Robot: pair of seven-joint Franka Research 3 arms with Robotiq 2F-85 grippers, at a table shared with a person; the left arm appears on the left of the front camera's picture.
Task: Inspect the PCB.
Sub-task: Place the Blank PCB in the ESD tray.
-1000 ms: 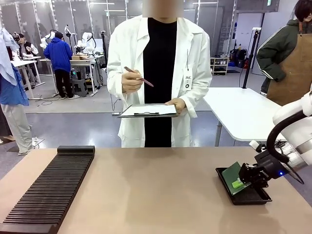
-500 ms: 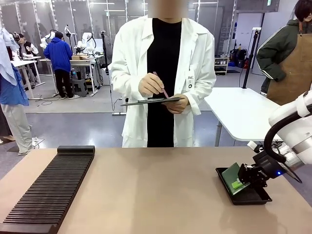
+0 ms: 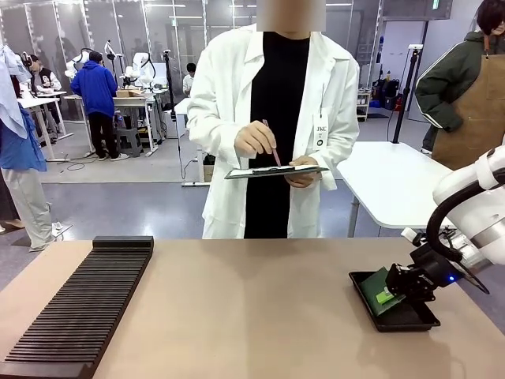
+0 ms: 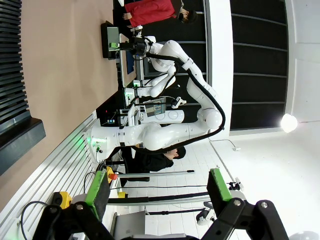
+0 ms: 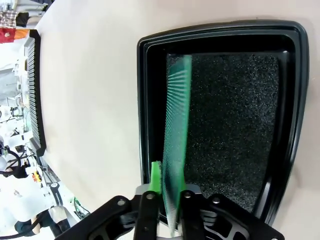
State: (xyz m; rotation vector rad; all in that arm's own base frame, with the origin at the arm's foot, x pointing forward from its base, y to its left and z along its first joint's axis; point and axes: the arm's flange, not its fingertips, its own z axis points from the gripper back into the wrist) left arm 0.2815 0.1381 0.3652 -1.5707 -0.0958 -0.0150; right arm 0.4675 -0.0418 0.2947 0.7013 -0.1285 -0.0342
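Over the black tray (image 5: 295,100), your right tool (image 5: 167,197) is letting go of the PCB (image 5: 177,140) on edge; let it lie down in the tray.

Black tray (image 3: 394,314) on the table (image 3: 260,316), near its right edge. PCB (image 5: 176,145) stands tilted inside the tray, toward its left wall, between the right gripper's (image 5: 167,200) fingers. Slotted rack (image 3: 79,308) at table's left. Person with clipboard (image 3: 276,170) beyond the far edge.
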